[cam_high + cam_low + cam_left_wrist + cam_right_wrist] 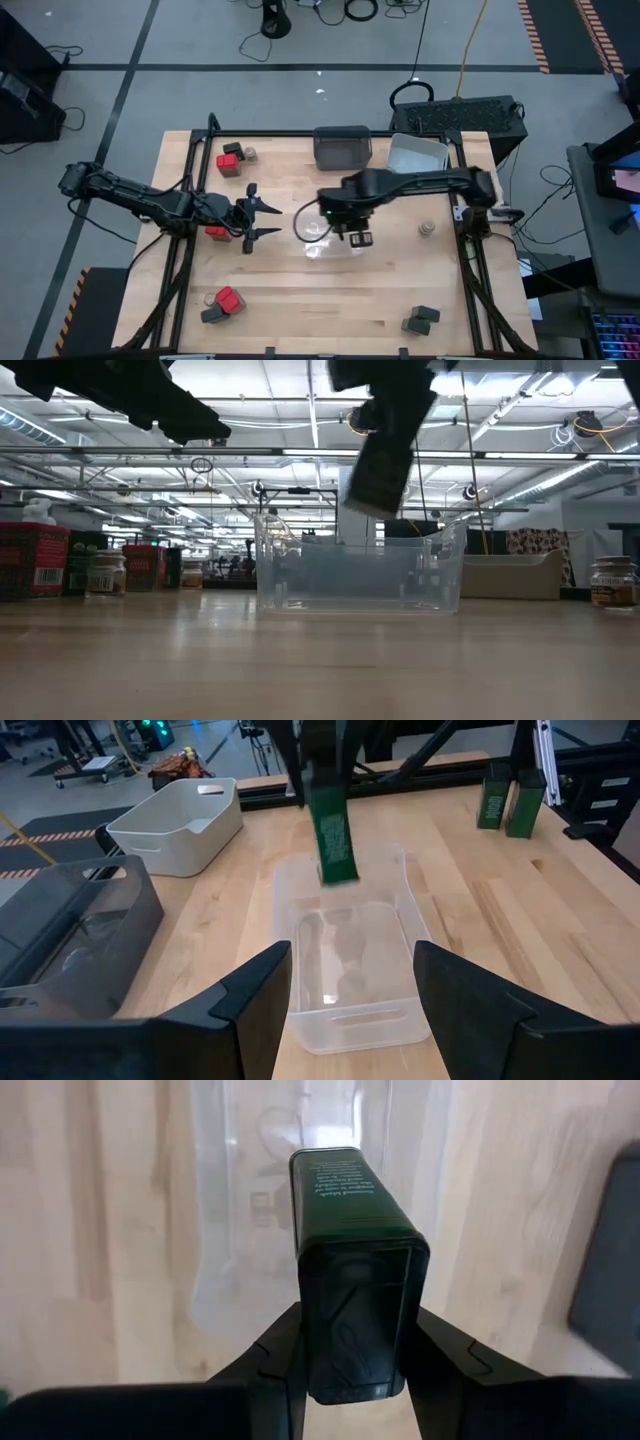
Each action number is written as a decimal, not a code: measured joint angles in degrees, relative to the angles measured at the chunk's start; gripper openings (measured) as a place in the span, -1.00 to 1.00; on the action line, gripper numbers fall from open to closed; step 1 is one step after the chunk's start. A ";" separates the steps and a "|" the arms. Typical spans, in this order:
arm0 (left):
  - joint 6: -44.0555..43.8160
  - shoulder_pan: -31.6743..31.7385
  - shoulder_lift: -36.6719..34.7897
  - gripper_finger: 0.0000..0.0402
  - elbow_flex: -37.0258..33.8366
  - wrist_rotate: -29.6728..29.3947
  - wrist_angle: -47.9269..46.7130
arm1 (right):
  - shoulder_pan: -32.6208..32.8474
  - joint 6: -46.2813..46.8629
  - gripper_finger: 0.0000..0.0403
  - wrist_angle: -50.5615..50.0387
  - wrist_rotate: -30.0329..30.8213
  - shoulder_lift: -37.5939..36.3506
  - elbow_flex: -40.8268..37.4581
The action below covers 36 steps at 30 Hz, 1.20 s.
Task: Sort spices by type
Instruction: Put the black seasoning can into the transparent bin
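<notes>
Item: dark green spice tin, clamped upright between my right gripper fingers above the clear bin; my left gripper, fingers spread and empty, beside that bin.

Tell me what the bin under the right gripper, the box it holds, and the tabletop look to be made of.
Clear bin: likely glossy plastic; the wood shows through its walls.
Dark green box in the right gripper: possibly painted metal tin; smooth sheen, printed text, rounded edges.
Tabletop: light wood, probably sealed butcher block; its strips and grain are visible.
</notes>
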 joint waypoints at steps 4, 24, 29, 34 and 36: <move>0.00 0.00 0.01 0.08 0.00 0.00 -0.45 | -1.20 -1.65 -0.46 -1.22 0.08 3.98 2.04; 0.00 0.00 0.01 0.08 0.00 0.00 -1.27 | -3.85 -2.10 -0.46 -1.21 1.93 8.63 1.49; -0.02 0.00 0.01 0.08 0.00 0.00 -1.27 | -3.85 -2.04 -0.46 0.85 1.69 8.61 -1.60; -0.02 0.00 0.01 0.08 0.00 0.00 -1.27 | -3.84 -1.24 -0.46 1.39 1.78 8.61 -3.95; -0.03 0.00 0.01 0.08 0.00 0.00 -1.25 | -3.85 -1.05 -0.46 1.52 1.96 8.61 -4.74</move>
